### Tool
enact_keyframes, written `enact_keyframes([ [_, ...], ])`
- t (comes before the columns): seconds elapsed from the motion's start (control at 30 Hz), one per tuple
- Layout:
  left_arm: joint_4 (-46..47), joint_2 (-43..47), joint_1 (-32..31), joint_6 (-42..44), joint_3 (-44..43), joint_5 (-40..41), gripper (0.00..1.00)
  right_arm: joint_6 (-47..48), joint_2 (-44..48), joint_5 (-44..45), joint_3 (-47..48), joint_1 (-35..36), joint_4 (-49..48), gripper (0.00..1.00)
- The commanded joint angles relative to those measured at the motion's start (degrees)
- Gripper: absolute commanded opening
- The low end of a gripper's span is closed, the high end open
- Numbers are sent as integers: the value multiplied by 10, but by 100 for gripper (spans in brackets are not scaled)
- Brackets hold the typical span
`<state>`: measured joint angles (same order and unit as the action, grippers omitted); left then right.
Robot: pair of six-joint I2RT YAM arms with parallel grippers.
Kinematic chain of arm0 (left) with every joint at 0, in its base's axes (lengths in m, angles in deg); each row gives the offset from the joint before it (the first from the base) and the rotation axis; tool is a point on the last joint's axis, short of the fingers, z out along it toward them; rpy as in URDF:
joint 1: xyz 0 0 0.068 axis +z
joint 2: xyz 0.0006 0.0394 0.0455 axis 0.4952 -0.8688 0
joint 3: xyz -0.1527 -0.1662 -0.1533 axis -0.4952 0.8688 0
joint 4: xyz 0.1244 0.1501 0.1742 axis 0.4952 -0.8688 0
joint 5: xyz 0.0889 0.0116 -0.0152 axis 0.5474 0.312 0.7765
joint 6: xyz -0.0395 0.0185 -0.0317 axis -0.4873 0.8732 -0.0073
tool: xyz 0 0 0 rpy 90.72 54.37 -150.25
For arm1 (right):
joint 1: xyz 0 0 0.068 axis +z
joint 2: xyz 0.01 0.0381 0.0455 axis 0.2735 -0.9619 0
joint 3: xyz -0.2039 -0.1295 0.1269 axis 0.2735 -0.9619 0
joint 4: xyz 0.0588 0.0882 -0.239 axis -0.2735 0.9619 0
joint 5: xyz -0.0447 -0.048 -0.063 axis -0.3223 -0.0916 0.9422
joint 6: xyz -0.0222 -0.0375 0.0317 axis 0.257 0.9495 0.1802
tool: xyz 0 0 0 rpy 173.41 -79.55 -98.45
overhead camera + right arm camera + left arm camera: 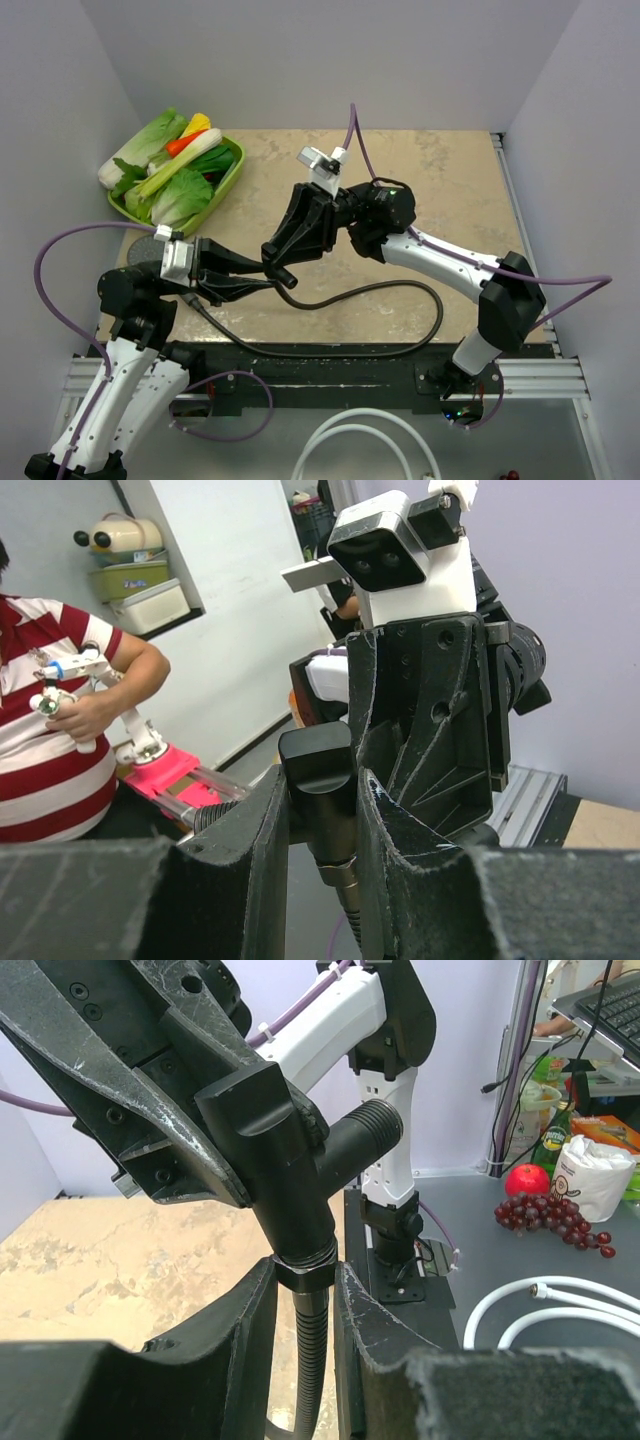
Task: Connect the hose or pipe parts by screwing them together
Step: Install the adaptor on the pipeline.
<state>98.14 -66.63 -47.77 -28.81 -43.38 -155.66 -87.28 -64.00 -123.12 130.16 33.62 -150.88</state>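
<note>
Screwing step: right gripper (322, 780) pinches fitting (300, 1160), left gripper (306, 1280) pinches hose nut (306, 1260) beneath; next likely turn nut, axes aligned.

matt black plastic t-fitting (290, 1170), ribbed semi-gloss dark hose (312, 1360), mottled beige stone-look table (450, 180)

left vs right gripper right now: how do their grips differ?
Left gripper is clamped on the hose at its end nut; right gripper is clamped on the black T-shaped fitting just above that nut. Left gripper reaches in from the left, right gripper from the far right. Shared: both are shut on a part and meet at the same joint, above the table.
</note>
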Motion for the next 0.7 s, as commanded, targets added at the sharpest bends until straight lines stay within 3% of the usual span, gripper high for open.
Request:
enact_keyframes([
  [0.0,26,5,-1,-9,-16,18,0,49,16,-13,3,3,-18,0],
  [0.2,3,5,-1,1,-17,23,0,153,45,-38,-4,3,124,0],
  [0.27,-1,5,-1,1,-18,25,0,202,57,-40,2,3,228,0],
  [0.3,-2,5,-1,1,-18,24,0,275,63,-34,6,4,278,0],
  [0.33,-3,5,-1,2,-18,24,0,315,75,-31,19,6,385,0],
  [0.43,-8,4,-1,6,-21,25,0,430,82,-22,46,14,515,0],
  [0.67,3,5,-1,-2,-25,30,0,413,83,-11,22,19,476,0],
])
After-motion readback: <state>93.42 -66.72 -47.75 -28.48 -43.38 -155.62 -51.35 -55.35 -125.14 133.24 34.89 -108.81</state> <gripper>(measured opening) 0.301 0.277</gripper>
